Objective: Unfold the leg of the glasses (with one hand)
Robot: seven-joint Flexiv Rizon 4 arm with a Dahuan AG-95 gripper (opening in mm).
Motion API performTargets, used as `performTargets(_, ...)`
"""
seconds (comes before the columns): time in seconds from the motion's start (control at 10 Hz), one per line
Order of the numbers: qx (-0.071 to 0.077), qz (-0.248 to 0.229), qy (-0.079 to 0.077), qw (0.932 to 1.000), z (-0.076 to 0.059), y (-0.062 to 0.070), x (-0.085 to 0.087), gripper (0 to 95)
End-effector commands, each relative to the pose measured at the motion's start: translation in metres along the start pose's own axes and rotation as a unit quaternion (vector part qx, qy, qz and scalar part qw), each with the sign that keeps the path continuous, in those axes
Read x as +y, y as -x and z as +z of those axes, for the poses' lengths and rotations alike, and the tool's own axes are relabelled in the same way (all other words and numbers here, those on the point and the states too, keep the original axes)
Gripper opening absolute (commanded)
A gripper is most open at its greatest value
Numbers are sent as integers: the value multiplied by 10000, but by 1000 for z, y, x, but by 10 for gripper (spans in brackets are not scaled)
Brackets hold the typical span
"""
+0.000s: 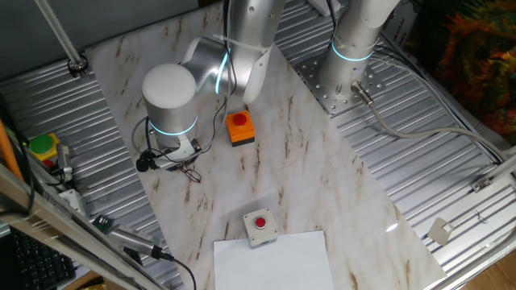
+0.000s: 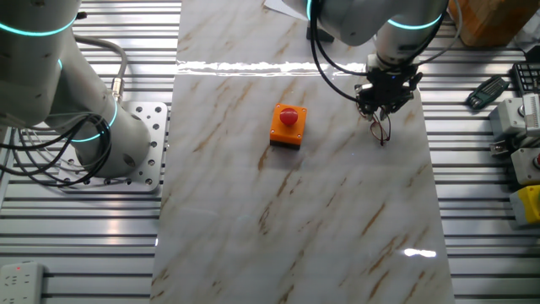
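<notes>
Glasses [image 2: 384, 128] sit on the marble, at three o'clock from the orange button box [image 2: 288, 126], right under the gripper [image 2: 386, 108]. Grip's mostly closed, with a leg of the glasses pinched between the fingers.

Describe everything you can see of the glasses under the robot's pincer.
The thin dark wire-frame glasses lie on the marble-patterned tabletop, right of the orange box with a red button. The black pincer hangs directly over them, seemingly touching one end. Lenses look clear; whether the legs are folded is too small to tell.
</notes>
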State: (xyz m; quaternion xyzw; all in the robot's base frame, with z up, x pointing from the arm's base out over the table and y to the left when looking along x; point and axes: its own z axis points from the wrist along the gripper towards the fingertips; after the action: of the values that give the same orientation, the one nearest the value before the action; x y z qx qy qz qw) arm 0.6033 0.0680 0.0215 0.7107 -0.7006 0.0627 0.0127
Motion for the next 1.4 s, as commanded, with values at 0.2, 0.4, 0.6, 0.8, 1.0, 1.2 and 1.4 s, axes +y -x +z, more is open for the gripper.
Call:
performTargets(0.2, 6, 29, -11, 10000, 0, 0, 0, 190)
performTargets(0.4, -3, 28, -13, 10000, 0, 0, 0, 0)
performTargets(0.6, -10, 32, -21, 10000, 0, 0, 0, 0)
performTargets(0.8, -17, 34, -26, 10000, 0, 0, 0, 0)
performTargets(1.0, -6, 38, -24, 10000, 0, 0, 0, 0)
performTargets(1.2, 5, 45, -8, 10000, -1, 0, -1, 0)
performTargets(1.4, 29, 42, 8, 10000, -3, 0, -2, 0)
